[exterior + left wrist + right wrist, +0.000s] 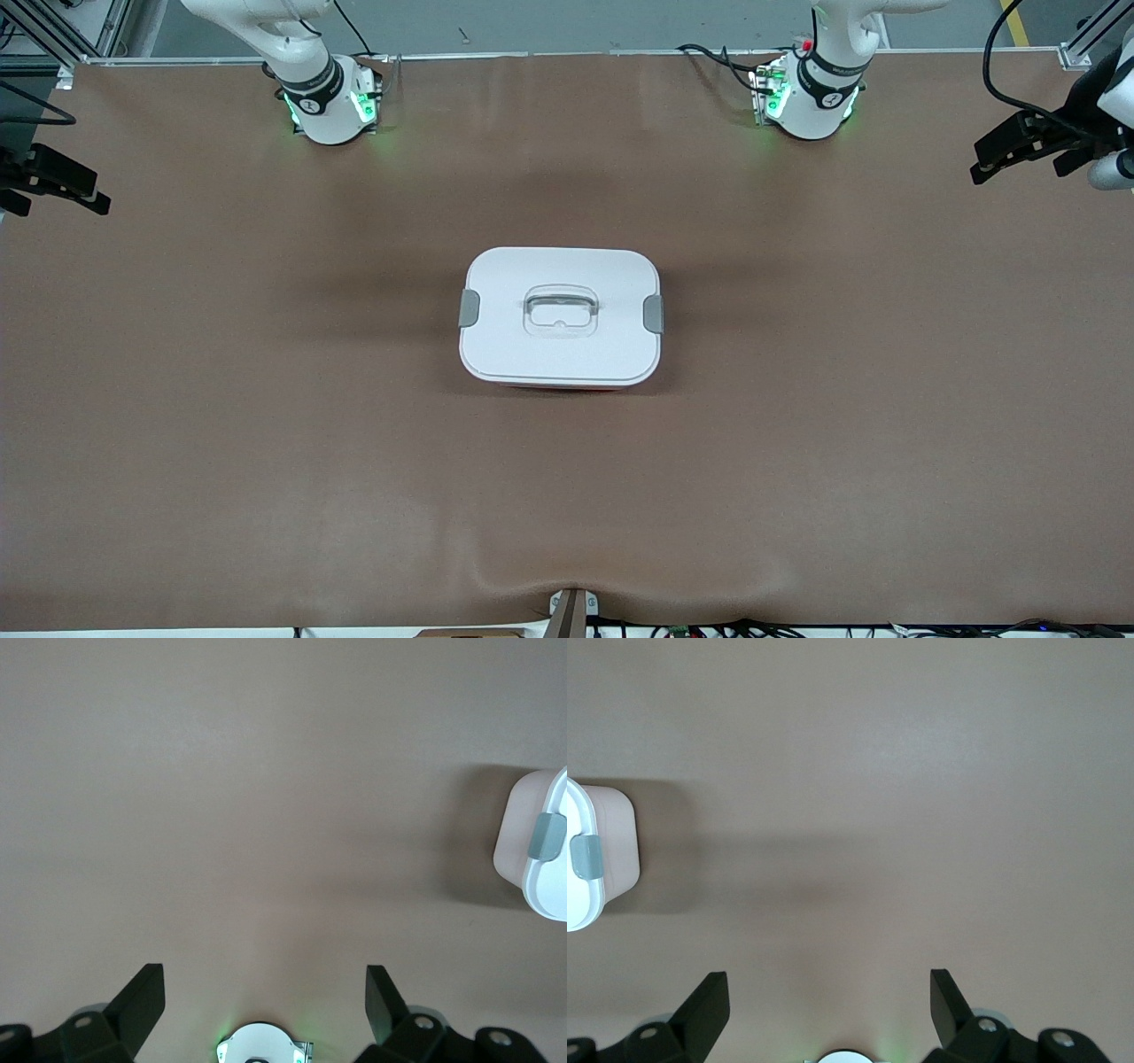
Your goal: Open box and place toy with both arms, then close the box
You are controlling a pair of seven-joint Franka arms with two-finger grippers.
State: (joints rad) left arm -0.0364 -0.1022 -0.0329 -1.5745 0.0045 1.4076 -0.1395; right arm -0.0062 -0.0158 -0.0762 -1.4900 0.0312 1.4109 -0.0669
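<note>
At the centre of the front view sits the white rounded-rectangular plastic box [560, 316], its lid on, the clear handle [561, 310] lying flat and a grey side clip [469, 307] at each short end. No toy shows anywhere on the brown bench [266, 443] — whatever the box holds is hidden. That fits two stages: a shut box waiting to be opened, or one closed again with the toy inside. The left end effector [266, 997] hangs at the front view's upper right edge, fingers apart; the right end effector [830, 997] hangs at its upper left edge, fingers likewise apart — both well clear of the box, holding nothing.
</note>
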